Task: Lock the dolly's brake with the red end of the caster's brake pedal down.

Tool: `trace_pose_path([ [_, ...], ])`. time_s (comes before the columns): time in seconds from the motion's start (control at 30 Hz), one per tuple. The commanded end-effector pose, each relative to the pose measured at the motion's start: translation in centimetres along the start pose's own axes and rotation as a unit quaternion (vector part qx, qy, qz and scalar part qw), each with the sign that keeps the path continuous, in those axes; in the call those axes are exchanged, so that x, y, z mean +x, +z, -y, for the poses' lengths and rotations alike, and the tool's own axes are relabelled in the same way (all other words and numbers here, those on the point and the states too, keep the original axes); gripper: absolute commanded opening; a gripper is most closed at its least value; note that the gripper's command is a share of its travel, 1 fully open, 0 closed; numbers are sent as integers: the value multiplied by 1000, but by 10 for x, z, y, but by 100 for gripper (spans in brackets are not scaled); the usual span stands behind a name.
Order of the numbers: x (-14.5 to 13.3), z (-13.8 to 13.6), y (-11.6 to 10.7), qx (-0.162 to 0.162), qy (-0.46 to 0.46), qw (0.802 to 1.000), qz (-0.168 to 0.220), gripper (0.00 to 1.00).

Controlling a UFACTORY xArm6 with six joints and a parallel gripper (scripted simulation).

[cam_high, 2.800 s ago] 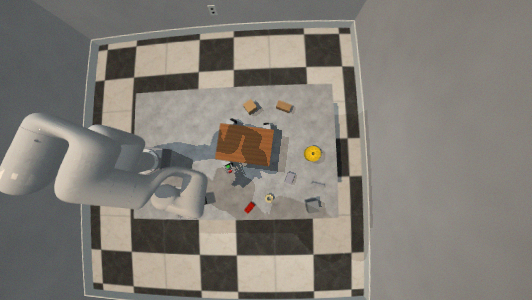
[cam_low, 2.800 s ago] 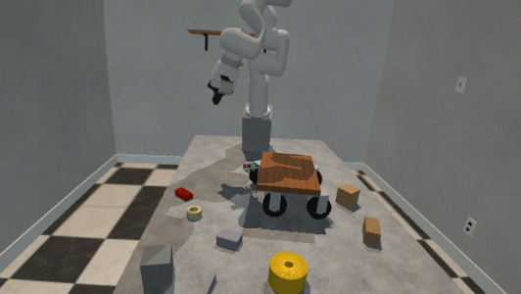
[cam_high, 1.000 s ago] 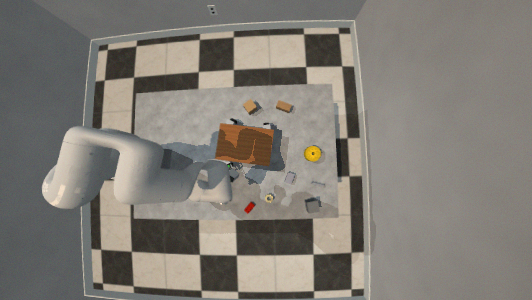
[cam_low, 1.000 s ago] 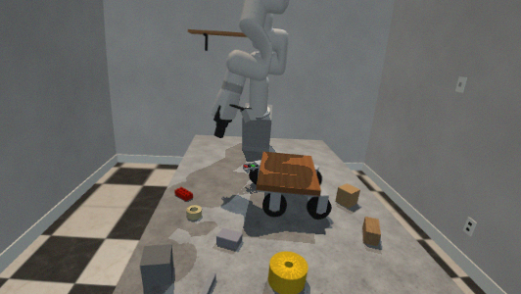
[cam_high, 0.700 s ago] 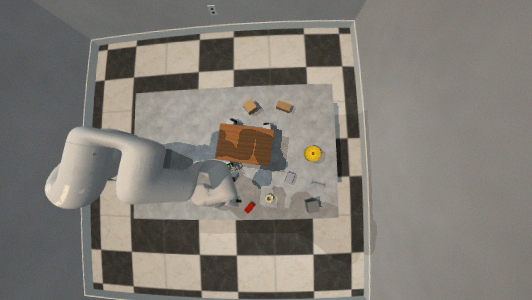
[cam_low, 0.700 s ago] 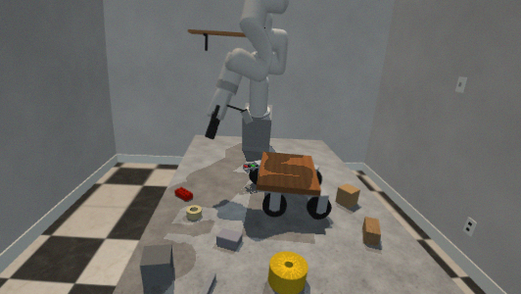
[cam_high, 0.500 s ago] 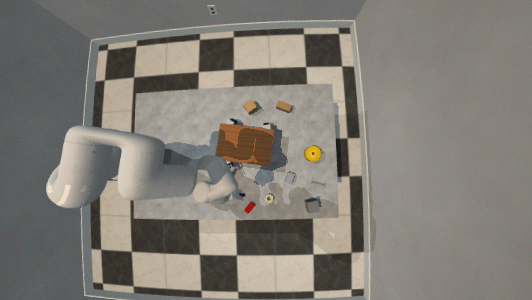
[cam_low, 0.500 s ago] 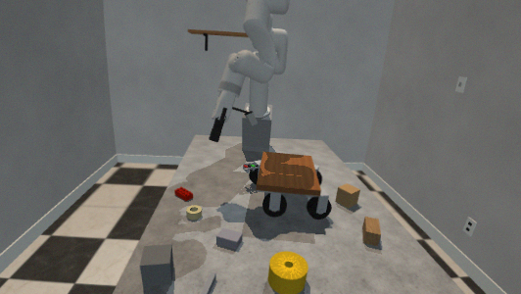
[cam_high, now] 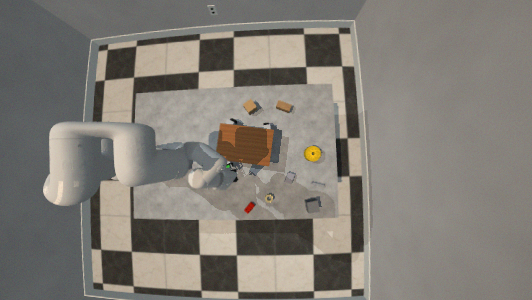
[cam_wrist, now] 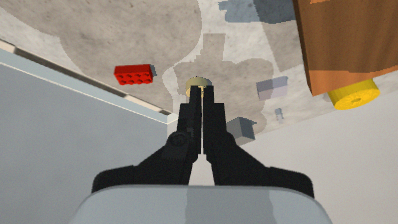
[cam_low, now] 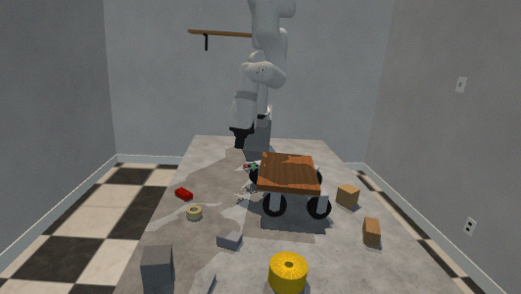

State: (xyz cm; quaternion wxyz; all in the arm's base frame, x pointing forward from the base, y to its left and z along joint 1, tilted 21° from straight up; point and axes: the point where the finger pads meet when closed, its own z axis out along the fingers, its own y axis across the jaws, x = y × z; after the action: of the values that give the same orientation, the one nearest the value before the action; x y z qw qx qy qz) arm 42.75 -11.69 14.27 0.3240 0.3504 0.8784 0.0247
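The claw (cam_low: 239,142), pinched together on nothing, hangs near the pedal (cam_low: 251,167), which it must next press down.

We see a red brick (cam_low: 184,194), tape roll (cam_low: 194,213), yellow spool (cam_low: 288,270), two wooden blocks (cam_low: 348,195) and grey cubes (cam_low: 157,265).

Glossy white xArm (cam_high: 100,157) with thick rounded tubular links, bulbous joints, matte black end effector (cam_wrist: 201,100) with two slim angular fingers

Wood-grain dolly (cam_low: 288,172) deck, matt black hand (cam_wrist: 201,98), mottled concrete mat (cam_high: 175,117)
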Motion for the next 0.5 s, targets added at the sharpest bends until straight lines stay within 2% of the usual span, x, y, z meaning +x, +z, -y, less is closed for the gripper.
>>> trace_pose_path([
  [0.0,28,0,0,-13,-134,990,-33,0],
  [0.17,46,5,-1,-18,-249,967,-57,0],
  [0.37,54,7,-1,-24,-379,921,-83,0],
  [0.43,54,7,-1,-24,-379,921,-83,0],
  [0.47,54,8,-1,-28,-435,895,-97,0],
])
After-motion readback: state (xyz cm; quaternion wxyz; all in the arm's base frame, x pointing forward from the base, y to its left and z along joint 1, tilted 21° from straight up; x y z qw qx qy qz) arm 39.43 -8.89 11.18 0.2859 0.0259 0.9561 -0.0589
